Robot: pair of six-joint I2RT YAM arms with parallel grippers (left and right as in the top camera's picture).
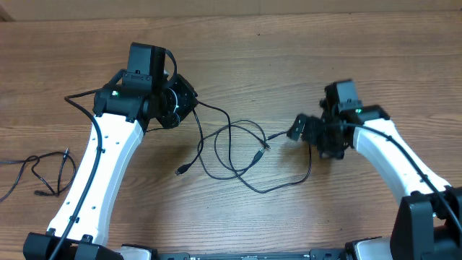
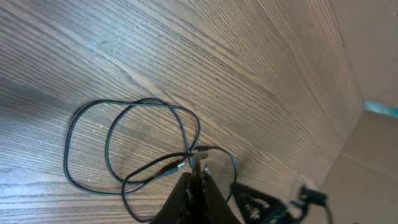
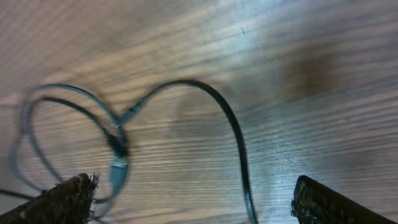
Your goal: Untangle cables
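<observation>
Table (image 1: 289, 58) is wood-grain and taking up the whole overhead view, w/ a tan wall strip along the back edge. My L arm (image 1: 108, 159) is reaching in from the near-left corner, white link angling up toward centre; my R arm (image 1: 390, 155) is coming in from the near-right, bending left. My left pincer (image 1: 180, 101) is sitting pinched fully shut, and a strand is running straight from its tips down to the pile, so I'm reading it as gripping that strand; in the L wrist view the fingers (image 2: 198, 183) are pressing together w/ the strand crossing right at the tips. My right pincer (image 1: 307, 137) is standing wide, gripping nothing; in the R wrist view its two fingertips (image 3: 71, 199) are sitting at opposite bottom corners w/ bare table and one strand between them. The cables (image 1: 231, 124) are lying mid-table between the two pincers as loose overlapping loops, w/ one tail trailing toward the right pincer. A lone cord (image 1: 43, 173) is lying well apart at the table's left edge, beside the L arm. One plug end (image 1: 182, 170) is pointing toward the near-left of the pile; a second plug (image 1: 266, 144) is lying just left of the right pincer, blurry in the R wrist view.
</observation>
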